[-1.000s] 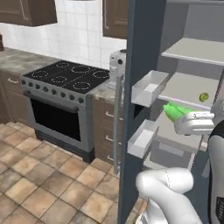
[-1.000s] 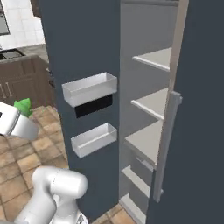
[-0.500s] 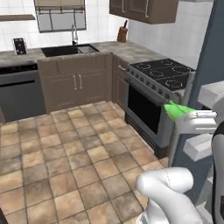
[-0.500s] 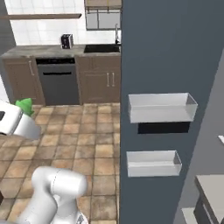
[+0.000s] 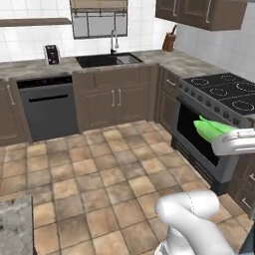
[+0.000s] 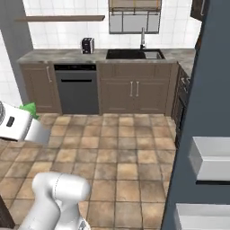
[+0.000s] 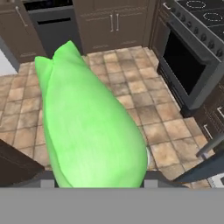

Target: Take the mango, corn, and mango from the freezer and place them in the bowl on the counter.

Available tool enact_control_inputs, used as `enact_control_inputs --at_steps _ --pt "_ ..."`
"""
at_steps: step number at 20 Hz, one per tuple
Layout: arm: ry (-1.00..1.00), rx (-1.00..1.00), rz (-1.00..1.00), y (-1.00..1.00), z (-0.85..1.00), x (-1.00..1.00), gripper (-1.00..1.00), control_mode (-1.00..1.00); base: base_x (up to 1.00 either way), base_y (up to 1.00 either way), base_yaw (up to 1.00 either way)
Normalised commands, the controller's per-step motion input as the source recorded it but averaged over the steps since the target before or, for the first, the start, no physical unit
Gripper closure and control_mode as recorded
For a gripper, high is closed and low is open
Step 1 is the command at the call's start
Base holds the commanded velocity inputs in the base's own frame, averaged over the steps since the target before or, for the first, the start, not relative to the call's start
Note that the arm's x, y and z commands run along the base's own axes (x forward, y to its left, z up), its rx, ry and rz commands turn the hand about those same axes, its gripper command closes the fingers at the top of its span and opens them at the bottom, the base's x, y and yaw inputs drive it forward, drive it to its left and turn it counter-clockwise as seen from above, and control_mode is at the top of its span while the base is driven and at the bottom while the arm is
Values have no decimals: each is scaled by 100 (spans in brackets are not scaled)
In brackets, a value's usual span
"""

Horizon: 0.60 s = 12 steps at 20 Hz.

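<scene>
Corn (image 7: 89, 120), green-husked, sits clamped between our fingers (image 7: 19, 168) above the tiled floor (image 5: 99, 169), its tip pointing toward twelve o'clock in the hand view; freezer door bins (image 6: 211, 157) hold nothing.

Even, shadowless rendered light; all views slightly soft.

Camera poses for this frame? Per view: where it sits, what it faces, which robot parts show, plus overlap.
Left base view: behind the arm, to its left, facing the sink, dishwasher and stove; white arm at lower right, corn at the hand.
Right base view: behind, to its right, facing the same sink wall; arm at lower left, freezer door at right.
Hand view: along the gripper, corn in front, floor and stove beyond.
Shared: corn, dishwasher, stove, tiled floor.
</scene>
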Motion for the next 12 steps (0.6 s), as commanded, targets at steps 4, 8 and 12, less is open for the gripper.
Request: enact_control_inputs --at_steps 4,8,12 --pt "0 0 0 0 0 0 100 100 100 17 -17" --pt "0 0 0 0 0 0 100 100 90 19 -49" --pt "0 0 0 0 0 0 100 100 59 38 -66"
